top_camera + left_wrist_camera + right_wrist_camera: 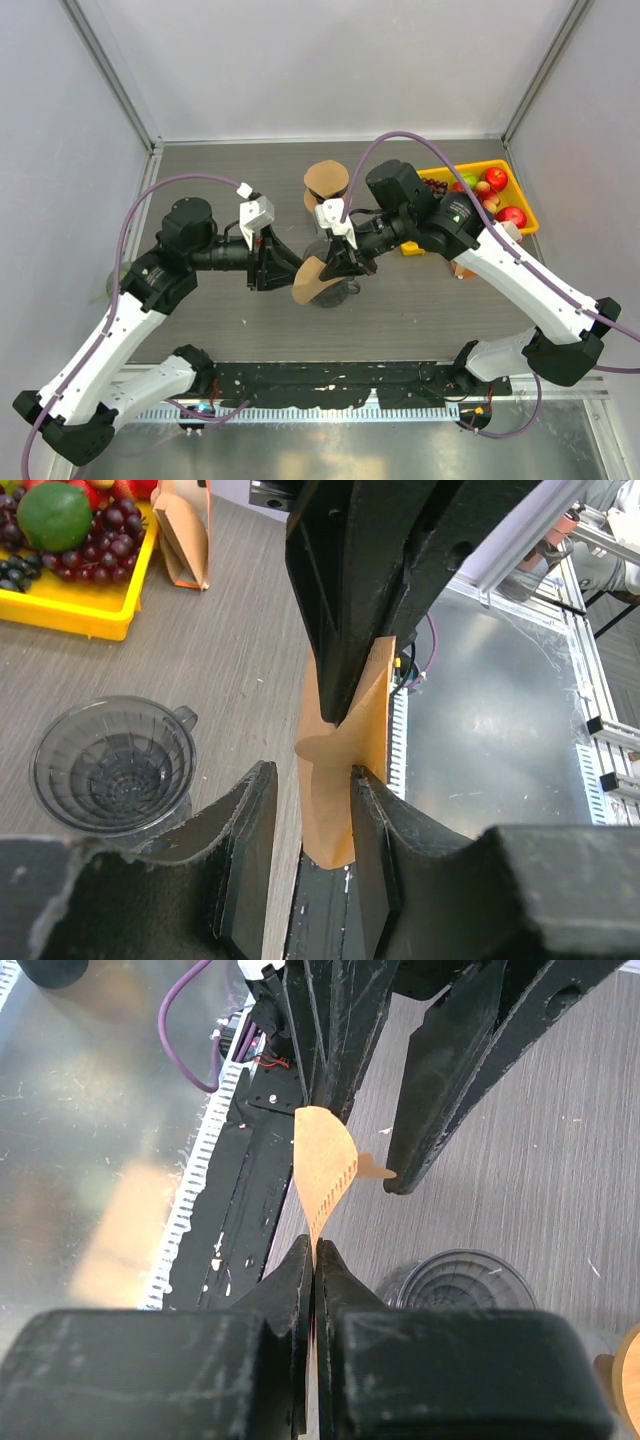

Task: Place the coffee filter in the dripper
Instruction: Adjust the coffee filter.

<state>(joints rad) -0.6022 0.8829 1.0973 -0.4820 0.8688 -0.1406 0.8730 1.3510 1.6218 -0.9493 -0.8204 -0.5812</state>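
Observation:
A brown paper coffee filter hangs in the air between my two grippers, also in the left wrist view and the right wrist view. My right gripper is shut on the filter's edge. My left gripper is open, its jaws either side of the filter's other end, with the paper against one finger. The clear grey dripper stands on the table just under and beside the filter, and part of it shows in the right wrist view. It is mostly hidden in the top view.
A stack of brown filters in a holder stands behind the grippers. A yellow tray of fruit sits at the back right. The black and metal front rail runs along the table's near edge.

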